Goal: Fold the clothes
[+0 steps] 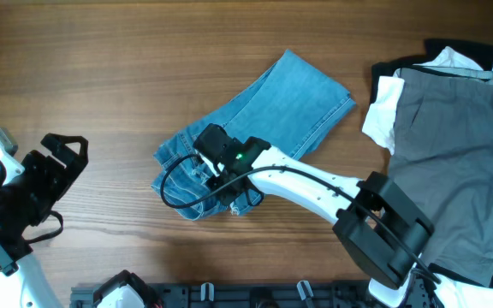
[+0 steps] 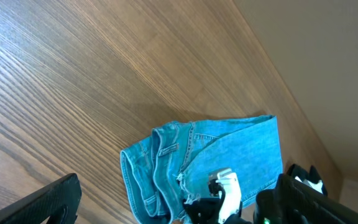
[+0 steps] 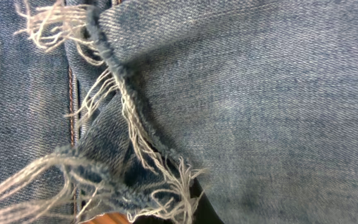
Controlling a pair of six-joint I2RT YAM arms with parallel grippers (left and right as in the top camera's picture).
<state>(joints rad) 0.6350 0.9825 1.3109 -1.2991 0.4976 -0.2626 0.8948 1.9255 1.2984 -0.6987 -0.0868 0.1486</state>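
Right tool [image 1: 212, 169] clenched on the jeans [image 1: 289, 103], mid-surface.
Folded denim lies at the middle of the surface [image 1: 101, 68]. The right arm reaches low across from the near right and pinches the frayed hem [image 3: 129, 106] (both layers, seemingly). Best to lift only slightly and carry the hem straight over, edges matched. The left tool [image 1: 62, 152] gapes wide, idle at left.

Bare table [image 1: 101, 68] lay open along the far side and to the left of the jeans [image 1: 289, 103], giving unobstructed passage. The right arm [image 1: 315, 184] crossed the near side diagonally onto the jeans, blocking approach from there. A heap of grey trousers [image 1: 460, 137] occupied the right end.
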